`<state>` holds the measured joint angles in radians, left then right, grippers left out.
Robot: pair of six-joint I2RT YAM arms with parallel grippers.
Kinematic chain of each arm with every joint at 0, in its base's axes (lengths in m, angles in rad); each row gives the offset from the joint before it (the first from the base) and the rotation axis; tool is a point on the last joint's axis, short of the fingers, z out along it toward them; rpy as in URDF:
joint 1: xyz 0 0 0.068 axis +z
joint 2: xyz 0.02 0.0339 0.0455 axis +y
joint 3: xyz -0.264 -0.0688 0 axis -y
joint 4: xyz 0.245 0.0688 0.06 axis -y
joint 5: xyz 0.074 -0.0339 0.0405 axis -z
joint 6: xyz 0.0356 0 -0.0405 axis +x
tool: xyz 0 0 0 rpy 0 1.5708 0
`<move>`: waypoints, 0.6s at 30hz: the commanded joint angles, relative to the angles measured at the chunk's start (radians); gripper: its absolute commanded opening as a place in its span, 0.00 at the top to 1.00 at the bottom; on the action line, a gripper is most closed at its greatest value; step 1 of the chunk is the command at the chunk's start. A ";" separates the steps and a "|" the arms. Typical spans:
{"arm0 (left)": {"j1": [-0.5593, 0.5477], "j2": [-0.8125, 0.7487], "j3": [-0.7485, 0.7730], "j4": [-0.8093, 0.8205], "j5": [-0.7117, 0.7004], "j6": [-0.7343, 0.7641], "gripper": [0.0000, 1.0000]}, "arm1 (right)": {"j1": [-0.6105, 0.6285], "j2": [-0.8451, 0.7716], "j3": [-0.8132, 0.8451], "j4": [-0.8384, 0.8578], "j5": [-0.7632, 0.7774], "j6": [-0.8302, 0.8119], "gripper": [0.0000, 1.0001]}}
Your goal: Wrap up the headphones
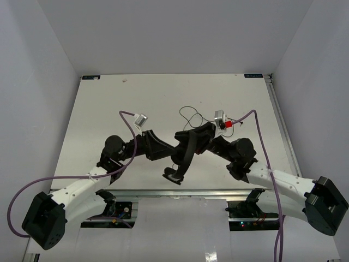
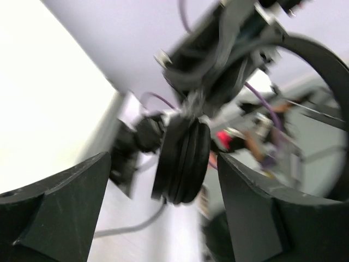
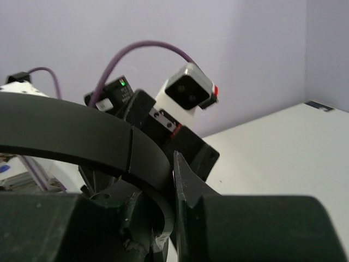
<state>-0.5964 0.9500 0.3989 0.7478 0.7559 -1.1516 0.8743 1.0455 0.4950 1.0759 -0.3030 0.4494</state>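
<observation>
White bench [image 1: 109, 103], pale lilac walls [image 1: 163, 33]. Right claw [image 3: 166, 218] pinches the headphones [image 1: 175, 174] by the headband [image 3: 82, 142]; left claw [image 2: 163, 164] gapes around their earcups [image 2: 182, 158].

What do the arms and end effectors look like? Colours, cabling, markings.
Left arm and right arm: black bases, white lower links, black rounded joints beyond. A purple cable runs along each to a small silver-white wrist camera with a bit of red. Left end effector and right end effector: two chunky matte black fingers each. No markings legible.
</observation>
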 commanded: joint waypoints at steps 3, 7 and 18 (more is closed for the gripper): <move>0.000 -0.079 0.237 -0.773 -0.434 0.455 0.03 | -0.018 -0.148 0.076 -0.563 0.255 -0.170 0.92; 0.000 -0.072 0.329 -0.939 -0.607 0.541 0.04 | -0.022 -0.166 0.148 -0.858 0.416 -0.180 0.92; -0.002 -0.018 0.646 -1.229 -0.814 0.780 0.20 | -0.024 -0.049 0.169 -1.161 0.573 -0.112 0.92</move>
<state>-0.5968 0.9478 0.9693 -0.3570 0.0327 -0.4918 0.8524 0.9590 0.6392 0.0013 0.1773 0.3084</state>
